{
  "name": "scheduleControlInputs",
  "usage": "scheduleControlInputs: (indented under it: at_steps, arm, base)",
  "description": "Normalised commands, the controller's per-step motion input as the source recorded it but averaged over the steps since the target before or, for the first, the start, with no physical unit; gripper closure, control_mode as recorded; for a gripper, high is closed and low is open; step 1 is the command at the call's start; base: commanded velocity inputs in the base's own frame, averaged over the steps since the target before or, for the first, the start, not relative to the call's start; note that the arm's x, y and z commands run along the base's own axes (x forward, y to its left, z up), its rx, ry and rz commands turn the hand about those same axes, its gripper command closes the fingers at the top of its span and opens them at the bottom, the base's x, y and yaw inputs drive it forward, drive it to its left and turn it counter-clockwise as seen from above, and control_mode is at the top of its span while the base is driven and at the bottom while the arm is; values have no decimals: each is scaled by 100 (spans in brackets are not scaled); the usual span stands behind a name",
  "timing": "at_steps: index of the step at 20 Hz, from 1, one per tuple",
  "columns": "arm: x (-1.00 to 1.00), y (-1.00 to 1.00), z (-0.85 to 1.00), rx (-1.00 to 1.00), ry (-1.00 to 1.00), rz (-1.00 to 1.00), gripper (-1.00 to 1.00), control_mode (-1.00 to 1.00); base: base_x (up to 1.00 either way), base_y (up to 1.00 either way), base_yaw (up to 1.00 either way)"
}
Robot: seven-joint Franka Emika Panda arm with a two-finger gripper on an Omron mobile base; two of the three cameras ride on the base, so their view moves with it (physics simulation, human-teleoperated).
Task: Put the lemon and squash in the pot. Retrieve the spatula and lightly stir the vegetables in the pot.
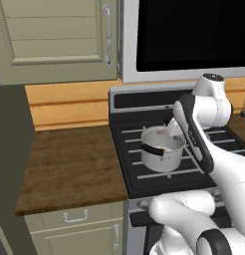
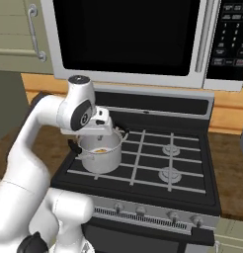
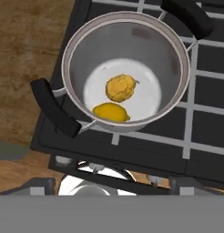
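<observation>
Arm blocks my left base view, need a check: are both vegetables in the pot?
Observer: Yes. The hand view looks down into the pot: the lemon and squash lie side by side on its floor.
Operator: Gripper holding anything?
Observer: No. The gripper is open and empty, above the pot.

The white arm bends forward and folds down, its hand pointing downward with fingers spread wide.
</observation>
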Motion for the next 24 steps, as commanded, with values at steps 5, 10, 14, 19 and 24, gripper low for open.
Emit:
scheduleControlInputs:
  at_steps: [5,10,14,19,24]
  arm:
    - [-96,3,41,4,-31,-2,-100,-100]
    - [-55,31,39,7,-22,-11,-100,-100]
    - [-22,14,33,0,-11,-20,-100,-100]
    - [0,0,3,0,2,-5,-100,-100]
    - [0,0,0,0,0,0,-100,-100]
  base:
    - [0,0,0]
    - [0,0,0]
    - [0,0,0]
    - [0,0,0]
    - [0,0,0]
